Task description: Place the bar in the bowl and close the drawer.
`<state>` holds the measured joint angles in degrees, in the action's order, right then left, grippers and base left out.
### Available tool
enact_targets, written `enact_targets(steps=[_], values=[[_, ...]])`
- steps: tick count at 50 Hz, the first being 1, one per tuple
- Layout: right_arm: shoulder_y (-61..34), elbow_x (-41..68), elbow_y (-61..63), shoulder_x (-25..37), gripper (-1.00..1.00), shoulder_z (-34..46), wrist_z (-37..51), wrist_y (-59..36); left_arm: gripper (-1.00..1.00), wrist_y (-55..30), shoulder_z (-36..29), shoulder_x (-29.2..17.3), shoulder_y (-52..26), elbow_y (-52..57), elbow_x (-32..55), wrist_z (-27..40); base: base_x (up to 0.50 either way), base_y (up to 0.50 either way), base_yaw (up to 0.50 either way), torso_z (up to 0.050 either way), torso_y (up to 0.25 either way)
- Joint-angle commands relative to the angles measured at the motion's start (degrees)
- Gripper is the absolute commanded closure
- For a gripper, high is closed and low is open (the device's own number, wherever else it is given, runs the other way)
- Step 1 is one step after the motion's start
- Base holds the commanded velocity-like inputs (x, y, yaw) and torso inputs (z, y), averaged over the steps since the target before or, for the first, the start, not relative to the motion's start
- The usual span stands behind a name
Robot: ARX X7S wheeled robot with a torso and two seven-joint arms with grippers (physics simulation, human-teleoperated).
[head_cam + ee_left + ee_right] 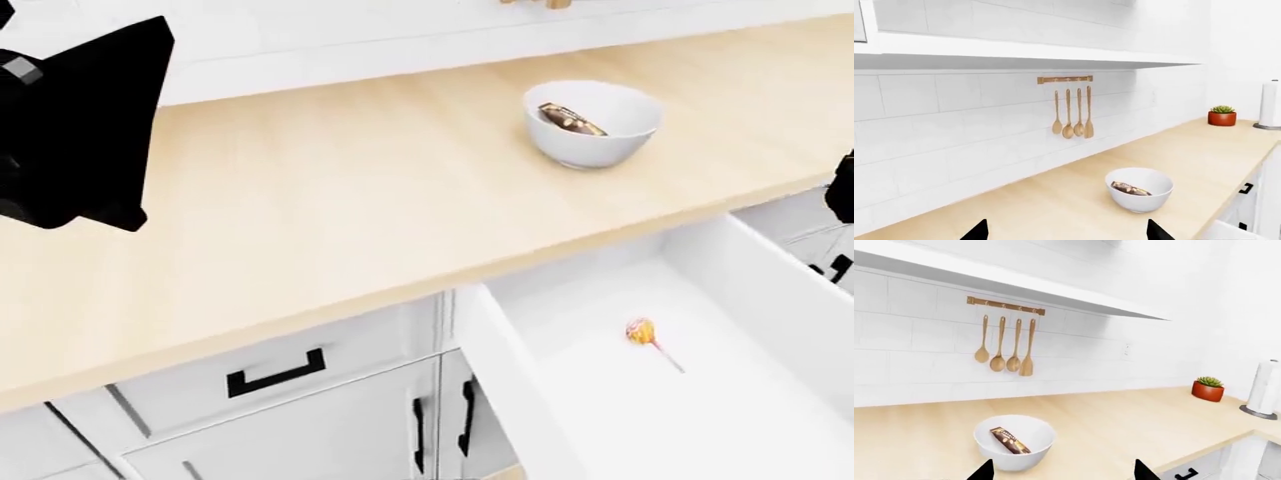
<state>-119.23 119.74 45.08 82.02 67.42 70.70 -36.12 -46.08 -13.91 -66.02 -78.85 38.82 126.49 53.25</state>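
The white bowl (594,125) stands on the wooden counter (334,200), behind the open drawer. The dark brown bar (571,118) lies inside it, as also shown in the left wrist view (1129,188) and the right wrist view (1010,440). The wide white drawer (514,370) is pulled out at the lower right. My left gripper (1067,235) is open and empty, above the counter and short of the bowl (1139,190). My right gripper (1064,474) is open and empty, close to the bowl (1014,442). My left arm (80,120) shows black at the upper left.
An orange lollipop (645,335) lies in the drawer. Wooden spoons (1071,112) hang on the tiled wall under a shelf. A potted plant (1221,116) and a paper towel roll (1271,105) stand at the counter's far end. Closed cabinet fronts with black handles (274,375) sit left of the drawer.
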Motion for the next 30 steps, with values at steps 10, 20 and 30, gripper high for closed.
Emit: enact_targets(steps=[10, 20, 30], values=[[0.93, -0.01, 0.1, 0.47, -1.0, -0.93, -0.06, -0.23, -1.0, -0.11, -0.14, 0.2, 0.3, 0.04, -0.31, -0.05, -0.04, 0.02, -0.5, 0.0, 0.0], [1.4, -0.02, 0.27, 0.59, -1.0, -1.33, -0.02, -0.23, -1.0, -0.23, -0.31, 0.27, 0.35, 0.0, -0.37, 0.0, -0.04, 0.02, -0.5, 0.0, 0.0], [1.96, -0.06, 0.49, 1.0, -1.0, -1.68, -0.24, -0.15, -1.0, -0.45, -0.84, 0.62, -0.05, -0.05, -0.21, 0.37, -0.04, 0.02, -0.5, 0.0, 0.0]])
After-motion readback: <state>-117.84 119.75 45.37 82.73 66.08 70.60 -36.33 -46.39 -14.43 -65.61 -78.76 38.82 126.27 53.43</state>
